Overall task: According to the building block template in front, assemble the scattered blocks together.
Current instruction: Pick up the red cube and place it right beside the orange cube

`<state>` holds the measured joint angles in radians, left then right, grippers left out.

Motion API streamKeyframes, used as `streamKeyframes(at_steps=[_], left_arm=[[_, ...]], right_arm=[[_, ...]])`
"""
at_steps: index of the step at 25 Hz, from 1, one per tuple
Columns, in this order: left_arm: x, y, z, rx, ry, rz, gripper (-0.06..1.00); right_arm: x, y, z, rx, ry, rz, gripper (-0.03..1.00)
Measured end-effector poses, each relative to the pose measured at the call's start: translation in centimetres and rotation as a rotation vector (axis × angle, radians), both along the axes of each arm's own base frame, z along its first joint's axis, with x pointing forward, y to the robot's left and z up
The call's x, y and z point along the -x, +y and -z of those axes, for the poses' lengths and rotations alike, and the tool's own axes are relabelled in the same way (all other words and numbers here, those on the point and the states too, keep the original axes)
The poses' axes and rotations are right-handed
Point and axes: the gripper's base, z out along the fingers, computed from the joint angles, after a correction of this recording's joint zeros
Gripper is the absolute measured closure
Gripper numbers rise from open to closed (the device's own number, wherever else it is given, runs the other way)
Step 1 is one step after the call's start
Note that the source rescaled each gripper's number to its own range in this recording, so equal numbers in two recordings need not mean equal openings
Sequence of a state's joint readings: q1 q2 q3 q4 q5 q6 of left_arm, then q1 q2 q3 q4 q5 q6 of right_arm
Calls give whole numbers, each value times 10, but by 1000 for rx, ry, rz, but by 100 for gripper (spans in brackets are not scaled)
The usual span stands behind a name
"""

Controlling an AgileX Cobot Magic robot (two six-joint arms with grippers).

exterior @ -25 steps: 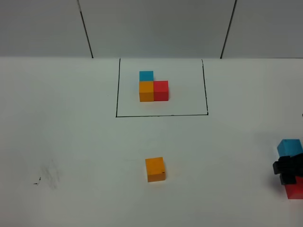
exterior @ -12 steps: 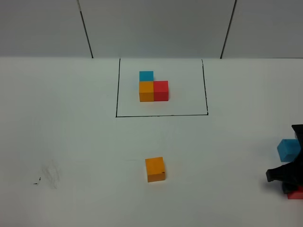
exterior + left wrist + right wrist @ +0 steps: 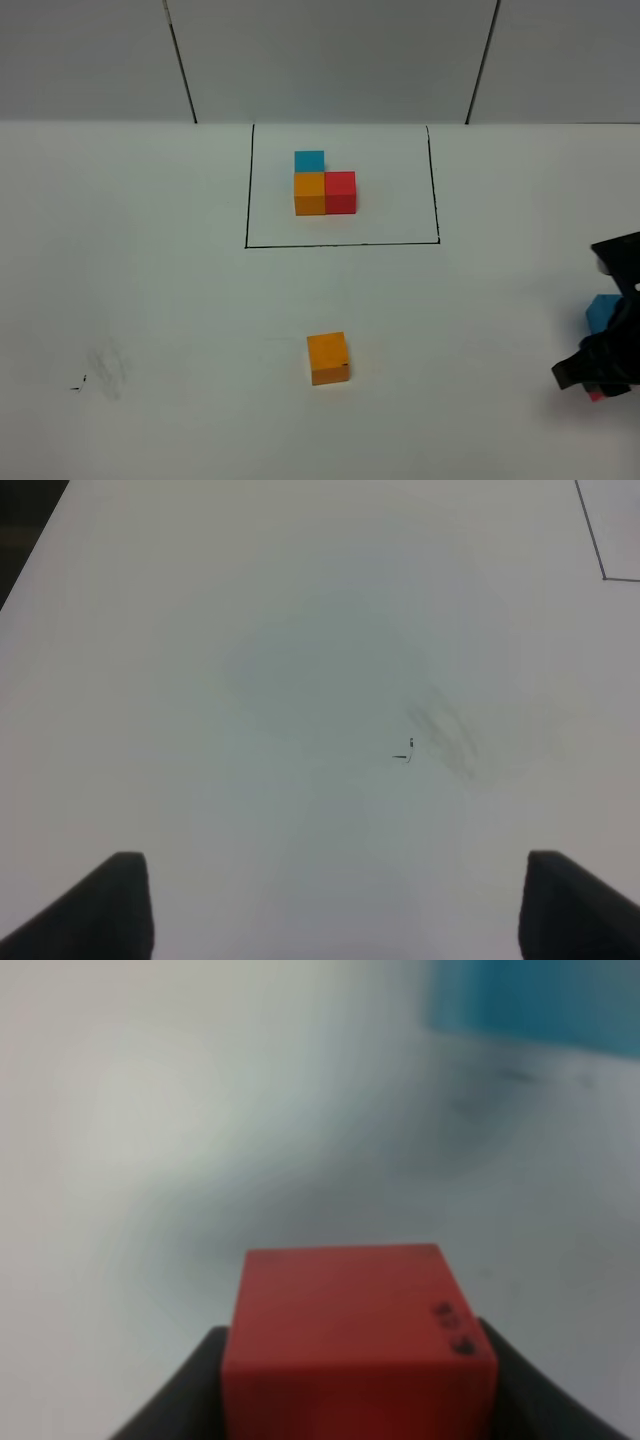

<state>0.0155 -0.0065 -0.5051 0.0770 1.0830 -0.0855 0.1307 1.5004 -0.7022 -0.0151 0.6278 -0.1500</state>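
My right gripper (image 3: 598, 374) clamps the red cube (image 3: 355, 1340) at four o'clock on the table (image 3: 150, 300), with the blue cube (image 3: 603, 310) at its twelve. My left gripper (image 3: 335, 910) gapes wide over a scuff (image 3: 445, 735). The orange cube (image 3: 328, 358) sits at six o'clock from the template (image 3: 324, 185).

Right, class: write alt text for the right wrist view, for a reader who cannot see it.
A red cube sits close up between the dark fingers of the right pincer. Beyond it, on the white table, lies a blurred blue cube.
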Motion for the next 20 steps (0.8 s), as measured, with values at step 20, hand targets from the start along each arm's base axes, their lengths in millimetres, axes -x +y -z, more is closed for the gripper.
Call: streamKeyframes(at_steps=[20], left_arm=[[0,0,0,0,0,0,32]], right_arm=[[-72,154,12,124,27,-1006,97]])
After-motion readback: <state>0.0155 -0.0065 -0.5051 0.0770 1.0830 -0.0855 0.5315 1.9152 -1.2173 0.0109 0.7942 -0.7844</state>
